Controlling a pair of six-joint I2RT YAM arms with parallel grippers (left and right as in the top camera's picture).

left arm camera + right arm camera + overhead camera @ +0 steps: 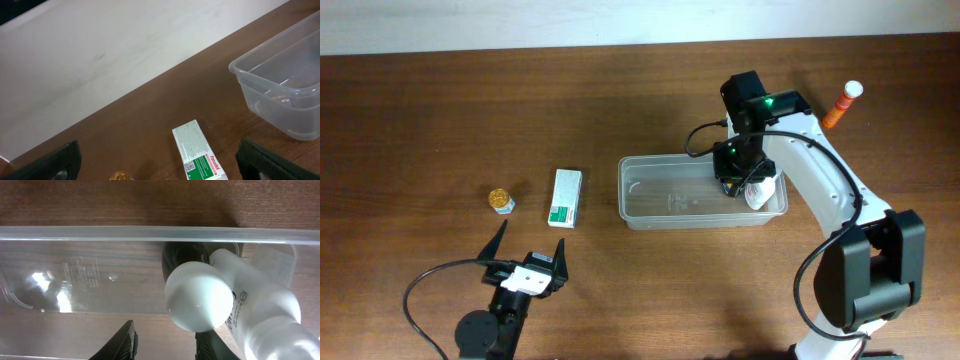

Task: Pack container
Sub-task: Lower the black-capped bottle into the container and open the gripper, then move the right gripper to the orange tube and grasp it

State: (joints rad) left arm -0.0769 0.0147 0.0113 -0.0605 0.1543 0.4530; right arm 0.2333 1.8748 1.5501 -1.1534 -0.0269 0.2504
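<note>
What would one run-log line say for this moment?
task: pack container | right gripper: over container, jaws slightly apart | white bottle: lying in container | left gripper: open | box: on table

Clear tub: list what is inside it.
A white bottle and a dark, white-capped bottle are in the container's right end. Overhead, the right gripper covers part of them and the floor beneath.

Probably a lab, wooden table (420, 110), white wall (100, 50)
</note>
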